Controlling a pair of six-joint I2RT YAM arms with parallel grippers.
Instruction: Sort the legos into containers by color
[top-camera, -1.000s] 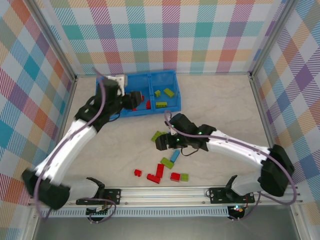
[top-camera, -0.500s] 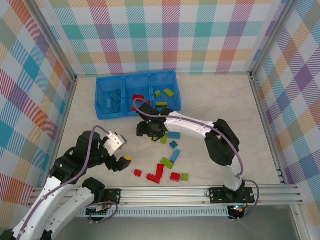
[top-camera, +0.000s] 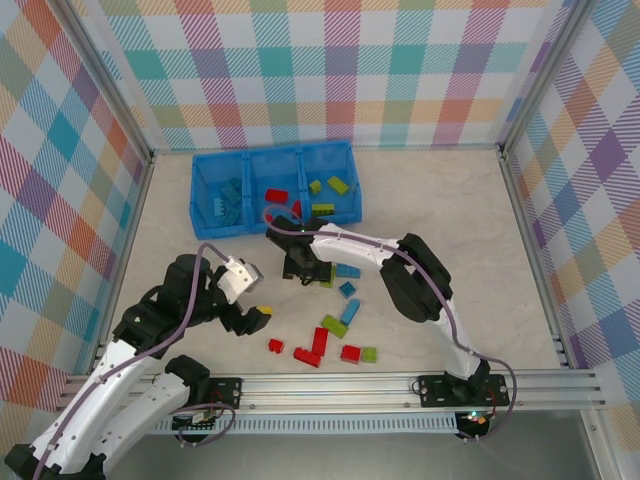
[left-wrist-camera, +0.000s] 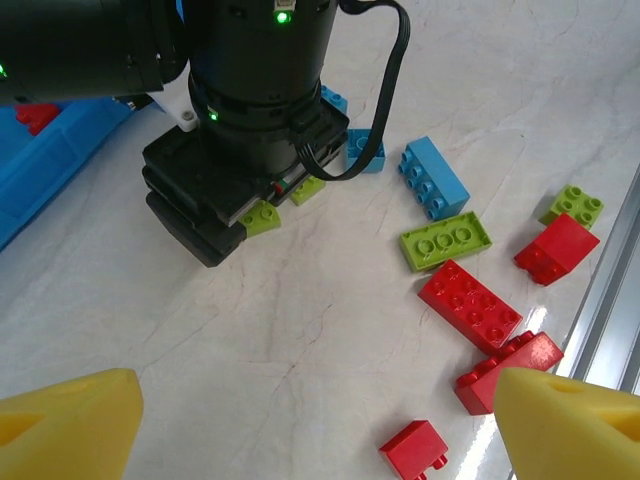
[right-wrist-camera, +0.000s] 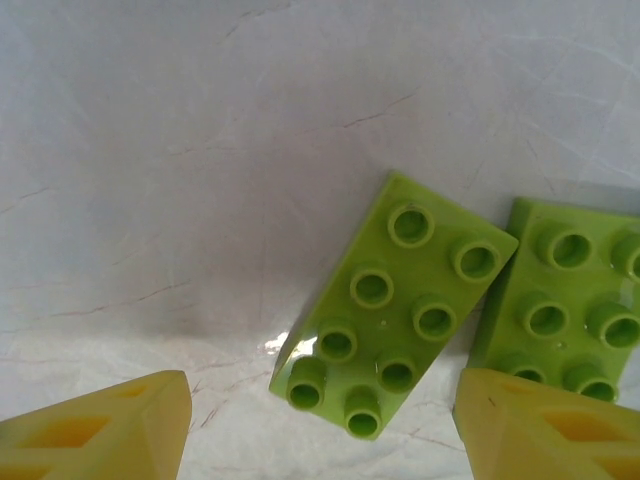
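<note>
- Blue bin tray (top-camera: 232, 228) sits upper centre of the overhead view; loose legos (top-camera: 322, 340) lie lower centre on the tabletop (top-camera: 450, 230).
- Left end effector (left-wrist-camera: 320, 430): fingers wide apart, empty.
- Right end effector (right-wrist-camera: 320, 420): spread, straddling a lime brick (right-wrist-camera: 385, 305) without touching it.
- Second lime brick (right-wrist-camera: 560, 300): cut off at the right edge.

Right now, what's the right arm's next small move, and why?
Probably lower the right gripper and close on the green brick: its open jaws straddle that brick on the table, not yet touching. A second green brick lies right beside it, so go down carefully.
</note>
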